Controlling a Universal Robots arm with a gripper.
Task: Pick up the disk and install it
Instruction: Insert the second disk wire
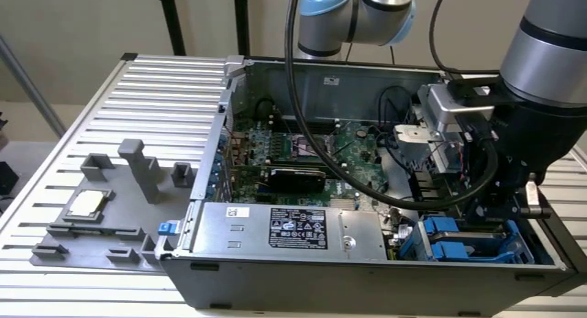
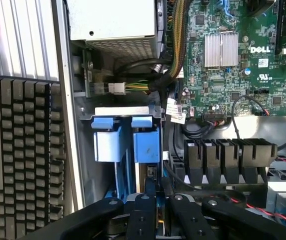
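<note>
While the open computer case point(image 1: 367, 160) fills the frame's centre, the gripper point(image 2: 157, 210) sits at lower right, fingers closed on the disk point(image 2: 150, 185) inside the blue drive cage point(image 1: 468, 242).

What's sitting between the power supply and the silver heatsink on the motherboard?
In the wrist view, a cable bundle runs between the power supply and the heatsink.

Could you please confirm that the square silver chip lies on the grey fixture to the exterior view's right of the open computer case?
Not quite. The square silver chip lies on the grey fixture to the exterior view's left of the open computer case, not its right. The exterior view shows this.
</note>
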